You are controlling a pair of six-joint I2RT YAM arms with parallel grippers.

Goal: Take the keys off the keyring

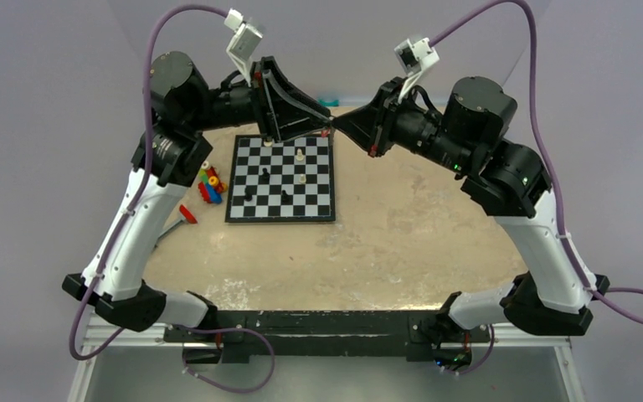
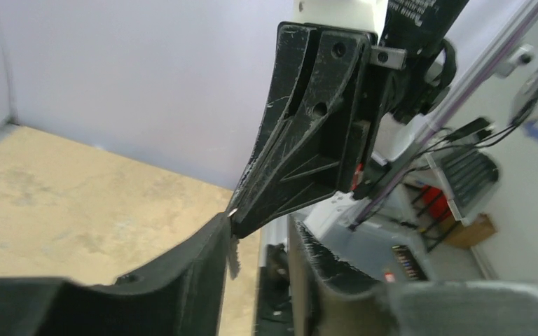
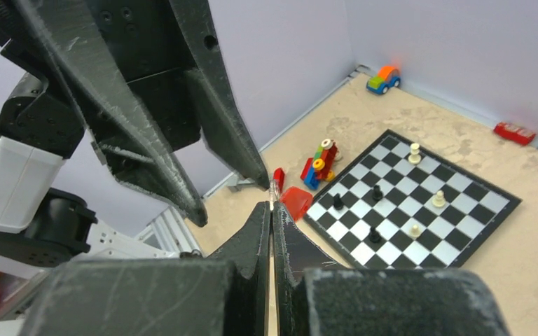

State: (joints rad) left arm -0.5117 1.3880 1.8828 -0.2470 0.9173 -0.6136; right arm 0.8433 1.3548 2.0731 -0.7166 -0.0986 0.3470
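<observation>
Right pincer point(image 3: 272, 206) closed, left pincer point(image 3: 231, 200) spread; one chessboard point(image 3: 473, 189), six pieces point(image 3: 438, 199).

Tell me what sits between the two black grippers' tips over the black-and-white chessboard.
A thin silvery metal piece, too small to identify, pinched by the right gripper and touching one finger of the left gripper. Right wrist view shows it.
</observation>
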